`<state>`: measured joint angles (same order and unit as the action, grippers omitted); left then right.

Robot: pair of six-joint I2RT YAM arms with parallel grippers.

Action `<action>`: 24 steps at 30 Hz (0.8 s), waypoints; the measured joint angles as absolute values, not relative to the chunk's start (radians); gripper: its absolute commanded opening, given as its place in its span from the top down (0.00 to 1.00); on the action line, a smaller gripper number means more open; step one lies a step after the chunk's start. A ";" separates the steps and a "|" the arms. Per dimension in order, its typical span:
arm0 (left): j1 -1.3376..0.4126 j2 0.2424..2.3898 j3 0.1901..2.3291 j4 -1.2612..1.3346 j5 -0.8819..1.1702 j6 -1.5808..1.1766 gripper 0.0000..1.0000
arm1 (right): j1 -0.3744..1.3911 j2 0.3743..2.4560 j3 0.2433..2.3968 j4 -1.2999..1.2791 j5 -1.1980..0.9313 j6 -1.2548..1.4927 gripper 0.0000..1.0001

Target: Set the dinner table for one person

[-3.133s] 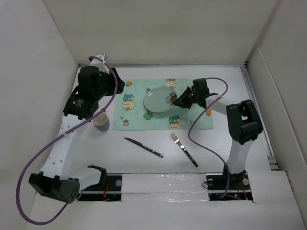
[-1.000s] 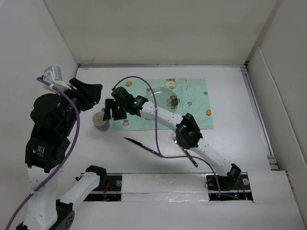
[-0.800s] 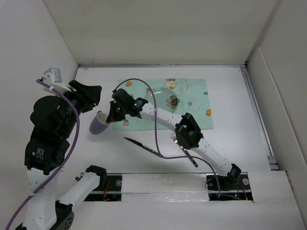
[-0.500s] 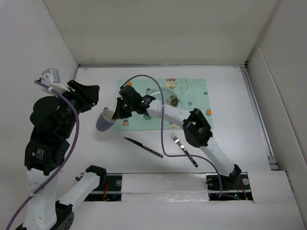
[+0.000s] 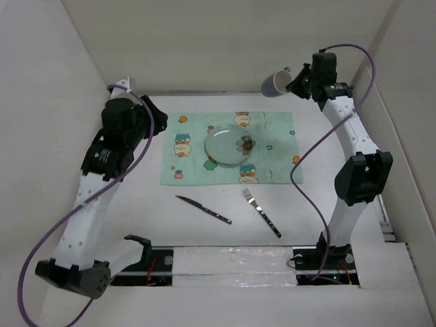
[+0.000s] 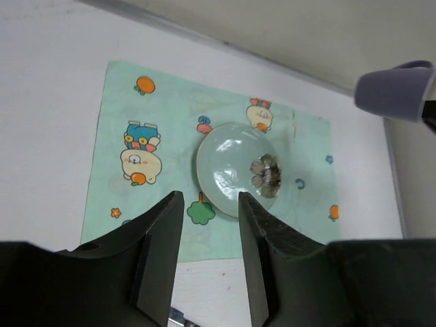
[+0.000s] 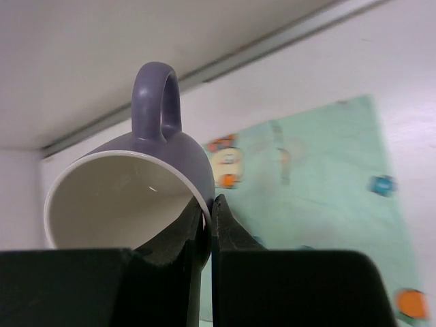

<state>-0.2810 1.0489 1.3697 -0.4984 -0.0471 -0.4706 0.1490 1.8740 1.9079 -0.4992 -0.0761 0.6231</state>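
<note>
Right hand (image 5: 294, 83), high over the far edge of the large matte-white counter (image 5: 327, 197), is clamped on a purple ceramic mug's (image 5: 275, 83) rim. A clear glass plate (image 5: 225, 144) sits on the mint-green cartoon-printed cloth placemat (image 5: 272, 136); a steel knife (image 5: 203, 209) and fork (image 5: 261, 212) lie nearer. In the left wrist view, the left hand (image 6: 210, 199) is spread apart and empty above the plate. In the right wrist view, the mug shows a white interior, handle up.

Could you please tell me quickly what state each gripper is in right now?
Left gripper: open, holding nothing.
Right gripper: closed on the rim of the purple mug.
</note>
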 measured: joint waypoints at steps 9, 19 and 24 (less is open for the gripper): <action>-0.281 1.229 1.279 -0.438 0.027 -0.434 1.00 | 0.078 2.094 1.985 -0.736 -0.010 0.530 1.00; -0.282 1.229 1.236 -0.370 0.038 -0.401 0.86 | 0.071 2.279 2.204 -0.833 0.068 0.523 1.00; -0.282 1.229 1.203 -0.364 0.036 -0.397 0.78 | 0.071 2.296 2.231 -0.849 0.120 0.524 1.00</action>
<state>-0.2825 1.2293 1.2030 -0.3645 0.0364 -0.3969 0.0711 2.2955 2.2311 -0.8494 0.1204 0.5240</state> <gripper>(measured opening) 0.207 0.076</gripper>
